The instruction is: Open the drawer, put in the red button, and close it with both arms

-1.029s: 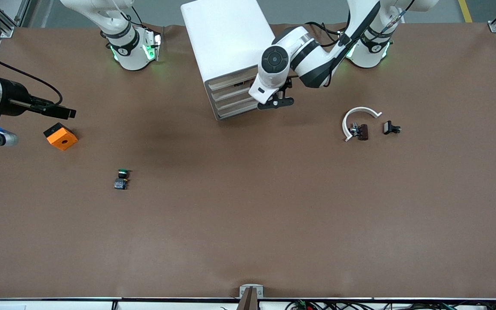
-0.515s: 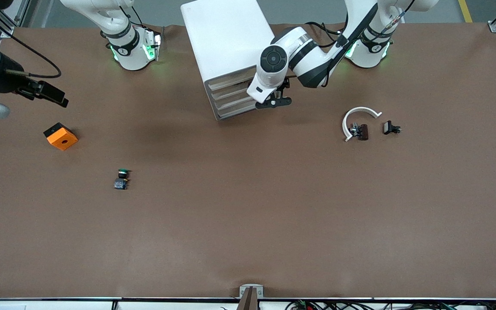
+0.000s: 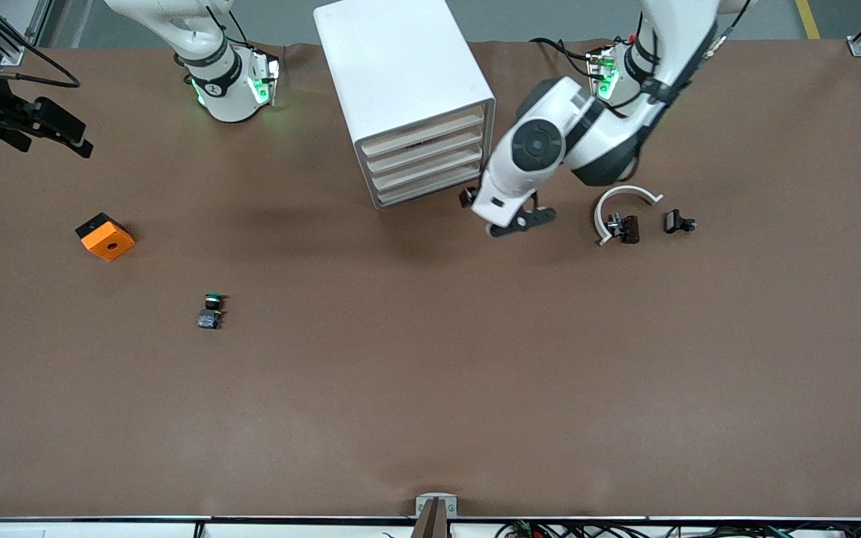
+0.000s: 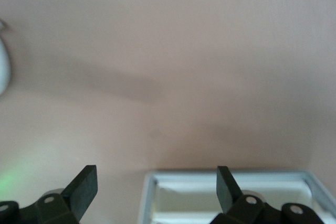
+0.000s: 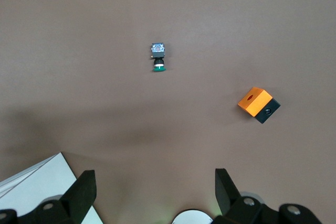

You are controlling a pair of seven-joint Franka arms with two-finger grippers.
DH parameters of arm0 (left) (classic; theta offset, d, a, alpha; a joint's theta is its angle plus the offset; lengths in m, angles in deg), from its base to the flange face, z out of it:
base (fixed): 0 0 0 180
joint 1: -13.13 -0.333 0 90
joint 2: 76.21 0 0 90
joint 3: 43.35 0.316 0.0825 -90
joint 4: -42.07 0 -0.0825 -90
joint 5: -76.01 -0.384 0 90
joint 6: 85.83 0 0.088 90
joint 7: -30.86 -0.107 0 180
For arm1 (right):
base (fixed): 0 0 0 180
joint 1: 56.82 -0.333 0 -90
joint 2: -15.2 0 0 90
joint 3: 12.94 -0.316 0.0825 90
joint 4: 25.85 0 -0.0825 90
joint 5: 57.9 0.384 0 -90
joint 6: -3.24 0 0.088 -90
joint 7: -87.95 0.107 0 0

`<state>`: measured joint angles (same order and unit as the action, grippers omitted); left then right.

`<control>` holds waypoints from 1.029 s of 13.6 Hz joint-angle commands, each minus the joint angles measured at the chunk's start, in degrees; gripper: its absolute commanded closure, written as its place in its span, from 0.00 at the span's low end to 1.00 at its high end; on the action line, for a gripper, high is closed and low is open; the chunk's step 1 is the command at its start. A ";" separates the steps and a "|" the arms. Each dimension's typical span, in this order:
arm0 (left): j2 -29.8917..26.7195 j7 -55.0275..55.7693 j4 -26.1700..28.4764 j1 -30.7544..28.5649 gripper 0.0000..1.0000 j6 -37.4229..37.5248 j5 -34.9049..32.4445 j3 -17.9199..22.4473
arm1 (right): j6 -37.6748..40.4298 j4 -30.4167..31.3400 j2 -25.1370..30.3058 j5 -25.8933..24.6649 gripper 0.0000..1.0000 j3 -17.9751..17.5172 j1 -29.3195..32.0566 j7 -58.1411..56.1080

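Over the bare brown table (image 3: 430, 388), just in front of the white cabinet (image 3: 400, 82), my left gripper (image 3: 509, 217) hangs with its fingers (image 4: 84, 187) spread wide and nothing between them. My left wrist view shows those two dark pads apart, with a pale framed edge below them that I cannot identify for certain. All four drawer fronts sit flush in the cabinet face – the upper drawer (image 3: 423, 134) shows no gap I can make out. The red button is not visible anywhere on the table (I cannot tell from these views where it is).

My right gripper (image 3: 49, 123) is up over the right arm's end of the table, toward the robots' side, and its fingers (image 5: 81, 192) are also wide apart and hold nothing. From my right wrist view I look down on the orange cube (image 5: 258, 104) and the green-capped switch (image 5: 158, 57), both lying on the table well apart from each other – the switch nearer the front camera than the cube.

Toward my left arm's end lie a white curved piece (image 3: 621, 202), a dark brown part (image 3: 627, 228) touching it, and a small black part (image 3: 679, 222) just beside them.
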<state>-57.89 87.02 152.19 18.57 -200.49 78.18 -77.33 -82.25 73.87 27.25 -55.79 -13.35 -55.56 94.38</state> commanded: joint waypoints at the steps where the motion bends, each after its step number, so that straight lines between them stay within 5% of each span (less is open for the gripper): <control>1: 0.40 -0.52 -7.79 -4.37 0.00 6.88 -3.92 -1.00 | -0.20 0.92 1.31 -0.89 0.00 -0.47 1.46 -2.13; 9: -2.58 -8.24 -19.06 -17.90 0.00 9.98 -5.25 -0.91 | 1.56 -2.95 0.43 -2.03 0.00 -0.38 1.99 -2.04; 14: -7.49 -28.17 -22.76 -27.92 0.00 17.27 -5.25 -0.91 | 1.30 -3.04 0.34 -2.03 0.00 -0.47 1.82 -2.21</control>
<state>-62.26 64.87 129.49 -6.11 -185.74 73.75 -77.46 -81.32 71.28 27.32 -57.01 -13.18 -54.56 93.02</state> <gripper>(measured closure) 0.000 0.000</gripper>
